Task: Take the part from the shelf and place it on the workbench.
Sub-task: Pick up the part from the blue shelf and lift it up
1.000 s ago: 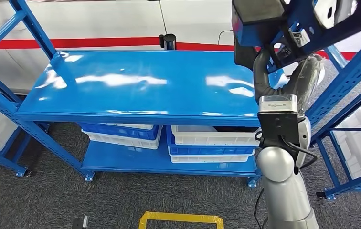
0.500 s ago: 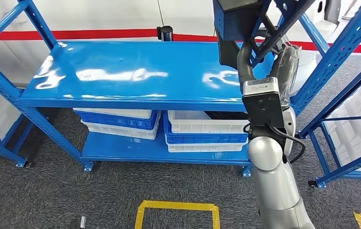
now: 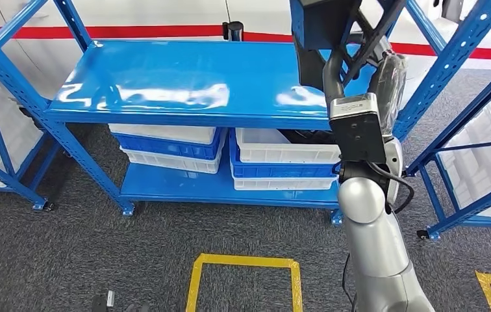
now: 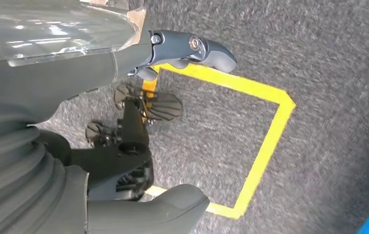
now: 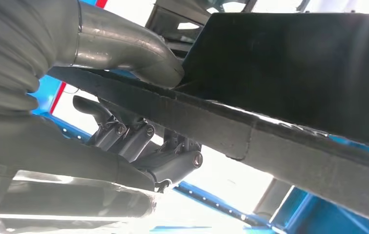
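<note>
I have the dark part (image 3: 324, 29) pinched in my right hand (image 5: 138, 141), thumb above and fingers (image 5: 173, 163) beneath, raised over the blue shelf (image 3: 184, 81). My left hand (image 4: 124, 73) hangs with fingers spread. I should keep hold of it and back away from the shelf.

Bright overhead light, white glare on the blue shelf top (image 3: 184, 78), blown-out background (right wrist view), blurred carpet (image 4: 319, 58).

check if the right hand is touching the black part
Touching. In the right wrist view the right hand has its thumb on one face of the black part and fingers on the other.
</note>
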Controlling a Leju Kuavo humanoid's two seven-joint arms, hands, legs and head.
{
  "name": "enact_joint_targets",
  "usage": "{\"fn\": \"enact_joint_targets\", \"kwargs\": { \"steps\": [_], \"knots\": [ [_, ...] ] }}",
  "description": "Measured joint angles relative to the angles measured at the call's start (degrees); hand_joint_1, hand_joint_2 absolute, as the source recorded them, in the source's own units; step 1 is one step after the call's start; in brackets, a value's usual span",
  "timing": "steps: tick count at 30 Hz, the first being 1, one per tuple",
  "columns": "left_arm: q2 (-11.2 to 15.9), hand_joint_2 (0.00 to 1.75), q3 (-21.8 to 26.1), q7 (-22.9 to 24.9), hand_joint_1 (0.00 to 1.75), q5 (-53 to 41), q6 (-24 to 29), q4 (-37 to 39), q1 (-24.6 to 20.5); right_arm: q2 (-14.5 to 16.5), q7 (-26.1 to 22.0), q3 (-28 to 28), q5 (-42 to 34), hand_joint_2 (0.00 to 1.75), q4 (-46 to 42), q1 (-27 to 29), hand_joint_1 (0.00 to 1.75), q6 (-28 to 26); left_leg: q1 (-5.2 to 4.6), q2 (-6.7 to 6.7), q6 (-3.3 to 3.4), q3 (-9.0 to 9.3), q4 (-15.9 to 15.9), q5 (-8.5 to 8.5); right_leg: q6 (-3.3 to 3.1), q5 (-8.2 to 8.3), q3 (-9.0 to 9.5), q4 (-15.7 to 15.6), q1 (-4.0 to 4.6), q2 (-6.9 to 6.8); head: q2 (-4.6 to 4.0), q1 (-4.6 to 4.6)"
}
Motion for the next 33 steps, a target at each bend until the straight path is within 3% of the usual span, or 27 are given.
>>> {"fn": "enact_joint_targets", "kwargs": {
  "steps": [2, 3, 4, 6, 7, 8, 9, 10, 11, 13, 15, 18, 20, 22, 23, 24, 25, 27, 29, 31, 33],
  "knots": [
    [-0.1, 1.75, 0.1, 0.2, 0.00, -0.2, -0.4, 0.0, 0.0, 0.0, -0.2, 0.0, -0.1, 1.75, 0.6, -0.2, 1.75, 0.0, 0.08, -0.13, -0.58, -0.43, -0.1, 0.68, -0.90, 0.51, -0.52, -0.6, -0.27, -0.02, 0.00, -0.07],
    [-0.1, 1.75, 0.1, 0.3, 0.00, -0.3, -0.6, 0.0, 0.0, 0.0, -0.2, 0.0, -0.2, 1.75, 0.8, -0.3, 1.75, 0.0, 0.17, -0.27, -0.90, -0.84, 0.3, -0.05, -1.46, 1.04, -0.86, -0.7, -0.56, -0.06, 0.00, -0.11],
    [-0.2, 1.75, 0.1, 0.4, 0.00, -0.4, -0.8, 0.0, 0.0, 0.0, -0.3, 0.0, -0.2, 1.75, 1.1, -0.4, 1.75, 0.0, 0.32, -0.41, -1.27, -1.47, 1.8, -1.88, -2.03, 1.67, -1.28, -0.7, -0.88, -0.13, 0.00, -0.29],
    [-0.2, 1.75, 0.1, 0.5, 0.00, -0.4, -0.9, 0.0, -0.1, 0.0, -0.3, 0.0, -0.3, 1.75, 1.4, -0.5, 1.75, 0.1, 0.73, -0.54, -2.04, -3.35, 8.2, -7.50, -2.71, 2.93, -2.48, -0.7, -1.02, -0.19, 0.00, -0.59],
    [-0.3, 1.75, 0.1, 0.5, 0.00, -0.4, -0.9, 0.0, -0.1, 0.0, -0.3, 0.0, -0.4, 1.75, 1.6, -0.5, 1.75, 0.1, 0.92, -0.55, -2.40, -4.22, 12.3, -9.77, -2.78, 3.53, -3.19, -0.6, -0.98, -0.22, 0.00, -0.70],
    [-0.3, 1.75, 0.1, 0.5, 0.00, -0.4, -0.9, 0.0, -0.1, 0.0, -0.3, 0.0, -0.5, 1.75, 1.8, -0.5, 1.75, 0.1, 1.10, -0.55, -2.67, -4.63, 15.3, -10.80, -2.68, 4.05, -3.88, -0.6, -0.96, -0.22, 0.00, -0.70],
    [-0.3, 1.75, 0.1, 0.5, 0.00, -0.5, -0.9, 0.0, -0.1, 0.0, -0.3, 0.0, -0.5, 1.75, 2.0, -0.5, 1.75, 0.1, 1.27, -0.54, -2.87, -4.22, 16.6, -10.57, -2.53, 4.53, -4.57, -0.5, -0.98, -0.22, 0.00, -0.73],
    [-0.3, 1.75, 0.1, 0.6, 0.00, -0.7, -0.9, 0.0, -0.1, 0.0, -0.3, 0.0, -0.6, 1.75, 2.2, -0.5, 1.75, 0.1, 1.44, -0.54, -2.99, -2.75, 15.7, -9.38, -2.33, 4.98, -5.19, -0.4, -1.03, -0.20, 0.00, -0.73],
    [-0.3, 1.75, 0.1, 0.9, 0.00, -1.2, -0.8, 0.0, -0.1, 0.0, -0.3, 0.0, -0.7, 1.75, 2.3, -0.6, 1.75, 0.1, 1.60, -0.54, -3.04, -0.26, 12.7, -7.90, -2.05, 5.36, -5.74, -0.3, -1.11, -0.18, 0.00, -0.74],
    [-0.3, 1.75, -0.1, 1.5, 0.00, -2.4, -0.6, 0.0, -0.4, -0.1, -0.4, -0.1, -0.9, 1.75, 2.5, -0.7, 1.75, 0.1, 1.65, -0.73, -2.94, 5.40, 4.5, -6.79, -1.26, 6.08, -6.62, -0.1, -1.13, -0.17, 0.00, -0.75],
    [-0.3, 1.75, -0.4, 1.9, 0.00, -3.2, -0.4, 0.0, -0.6, -0.1, -0.5, -0.1, -1.2, 1.75, 2.7, -0.8, 1.75, 0.0, 1.29, -0.98, -2.54, 7.95, -0.1, -7.29, -0.30, 6.93, -7.18, -0.1, -1.03, -0.24, 0.00, -0.69],
    [-0.5, 1.75, -0.4, 2.1, 0.00, -2.6, -0.8, 0.0, -0.8, -0.5, -0.9, -0.3, -1.8, 1.75, 3.1, -0.9, 1.75, -0.1, 0.96, -0.78, -0.77, 7.32, -1.1, -6.08, 0.79, 7.37, -8.14, -0.1, -0.92, -0.22, 0.00, -0.60],
    [-0.7, 1.75, -0.3, 1.9, 0.00, -1.4, -1.6, -0.1, -1.0, -1.0, -1.3, -0.5, -2.4, 1.75, 3.6, -0.8, 1.75, -0.2, 1.01, -0.45, 0.64, 6.40, -1.6, -4.90, 0.39, 4.23, -10.05, 3.9, -0.83, -0.15, 0.00, -0.28],
    [-0.8, 1.75, -0.1, 1.8, 0.00, -0.9, -2.1, -0.2, -1.0, -1.5, -1.6, -0.7, -2.7, 1.75, 3.9, -0.6, 1.75, -0.2, 0.79, -0.29, 1.26, 5.05, -1.6, -3.89, -0.08, -0.25, -12.66, 11.8, -0.84, -0.11, 0.00, 0.07],
    [-0.9, 1.75, 0.0, 1.8, 0.00, -0.9, -2.2, -0.2, -1.0, -1.7, -1.6, -0.8, -2.8, 1.75, 4.1, -0.4, 1.75, -0.2, 0.70, -0.24, 1.33, 4.38, -1.5, -3.39, 0.04, -1.61, -13.49, 15.2, -0.81, -0.09, 0.00, 0.15],
    [-1.0, 1.75, 0.0, 1.8, 0.00, -0.8, -2.3, -0.2, -1.0, -1.9, -1.7, -0.8, -2.9, 1.75, 4.3, -0.2, 1.75, -0.2, 0.62, -0.19, 1.32, 3.74, -1.4, -2.93, 0.37, -1.98, -13.38, 16.8, -0.78, -0.09, 0.00, 0.20],
    [-1.1, 1.75, 0.0, 1.8, 0.00, -0.7, -2.5, -0.2, -1.0, -2.0, -1.7, -0.9, -2.9, 1.75, 4.5, -0.1, 1.75, -0.2, 0.56, -0.17, 1.25, 3.18, -1.4, -2.52, 0.81, -1.44, -12.13, 16.2, -0.74, -0.08, 0.00, 0.27],
    [-1.3, 1.75, 0.1, 1.7, 0.00, -0.3, -3.2, -0.2, -1.1, -2.2, -1.9, -0.9, -3.0, 1.75, 4.7, 0.0, 1.75, -0.2, 0.48, -0.17, 0.99, 2.31, -1.2, -1.89, 1.38, 0.84, -6.88, 8.8, -0.74, -0.09, 0.00, 0.32],
    [-1.6, 1.75, 0.3, 1.4, 0.00, 0.0, -3.9, -0.3, -1.3, -2.2, -2.3, -1.0, -3.2, 1.75, 4.8, 0.0, 1.75, -0.3, 0.29, -0.18, 0.50, 1.57, -0.9, -1.23, 1.18, 1.82, -2.14, 1.0, -0.30, -0.06, 0.00, 0.33],
    [-2.0, 1.75, 0.5, 1.3, 0.00, 0.1, -4.3, -0.3, -1.7, -2.3, -2.6, -1.1, -3.2, 1.75, 4.9, 0.4, 1.75, -0.4, 0.13, -0.22, -0.04, 1.10, -0.8, -0.41, 0.66, 1.83, -1.01, -1.4, 0.18, -0.02, 0.00, 0.32],
    [-2.4, 1.75, 0.5, 1.4, 0.00, 0.0, -4.5, -0.3, -1.9, -2.3, -2.8, -1.3, -3.2, 1.75, 4.9, 1.2, 1.75, -0.7, 0.14, -0.42, -0.60, 0.67, -0.7, -0.45, -0.19, 2.57, -1.72, -1.5, -0.39, -0.10, 0.00, 0.36]
  ]
}}
